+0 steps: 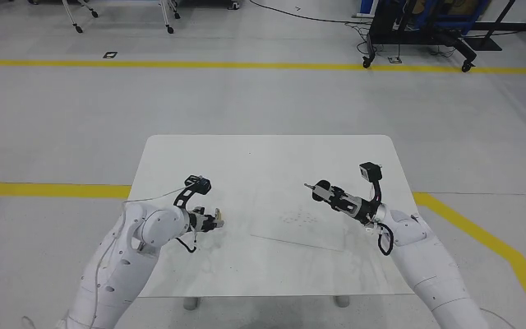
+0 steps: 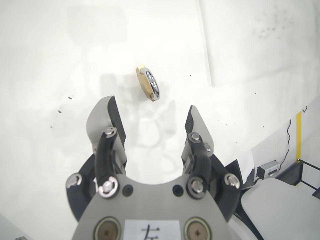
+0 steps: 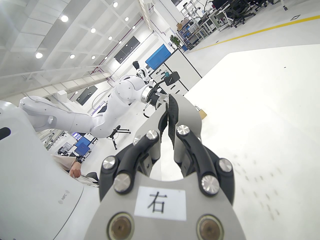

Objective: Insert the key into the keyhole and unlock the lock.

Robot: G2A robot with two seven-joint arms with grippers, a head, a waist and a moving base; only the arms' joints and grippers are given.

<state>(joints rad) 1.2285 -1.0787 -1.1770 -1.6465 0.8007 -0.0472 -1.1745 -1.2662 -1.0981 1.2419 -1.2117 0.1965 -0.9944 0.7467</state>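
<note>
Left gripper [image 2: 152, 104] is hanging wide open and empty, just short of the little brass lock [image 2: 148, 84] on the table [image 2: 50, 26], likely dense, rigid and slick, so pinch its broad flat sides, while your right gripper [image 3: 172, 101] is clamped shut, on what I can't tell.

lock [image 2: 148, 83] x1 | table [image 1: 271, 156] x1 | end effectors x2: left end effector [image 2: 151, 104], right end effector [image 3: 171, 101]

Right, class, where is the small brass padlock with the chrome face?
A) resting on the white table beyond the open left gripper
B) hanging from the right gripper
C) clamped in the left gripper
A: the brass padlock sits on the white table, clear of the left gripper, whose fingers stand apart.
</note>
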